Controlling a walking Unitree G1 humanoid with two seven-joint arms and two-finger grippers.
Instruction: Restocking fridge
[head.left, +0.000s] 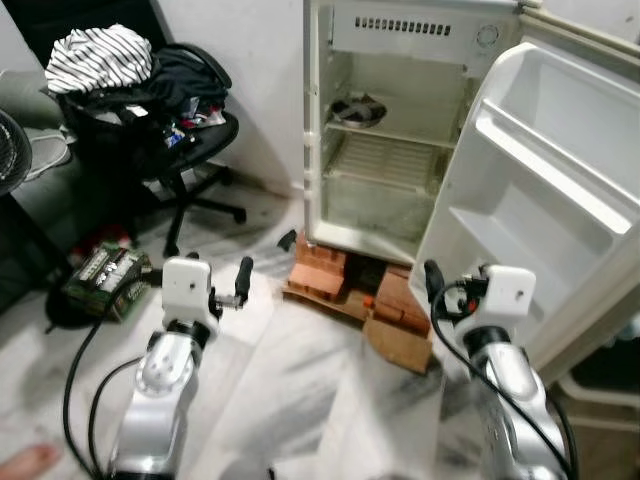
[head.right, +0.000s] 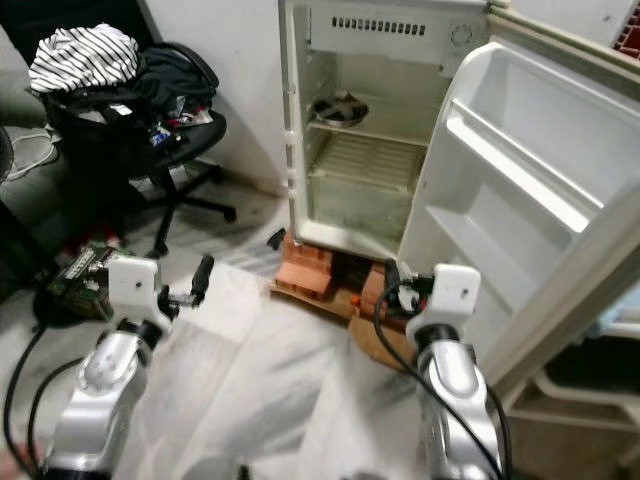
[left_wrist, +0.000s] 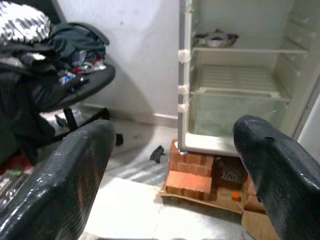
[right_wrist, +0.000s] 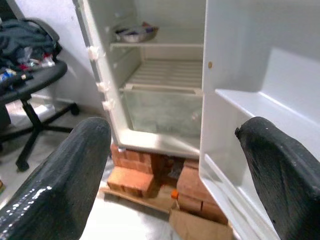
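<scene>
Marble floor (head.left: 300, 370) lying before an open, brick-propped fridge (head.left: 385, 190).
Left gripper (left_wrist: 170, 165) and right gripper (right_wrist: 172, 165) are hovering spread wide, empty, facing it.

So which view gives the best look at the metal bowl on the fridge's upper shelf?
The right wrist view: the metal bowl sits close, well lit, with rim and contents visible. The left wrist view shows it smaller and just inside the fridge's edge. Both eye views show it small and dim on the shelf.

You see a glossy white plastic fridge (head.left: 400, 120) on rough red bricks (head.left: 322, 272), and a polished grey-veined marble floor (head.left: 300, 390).
</scene>
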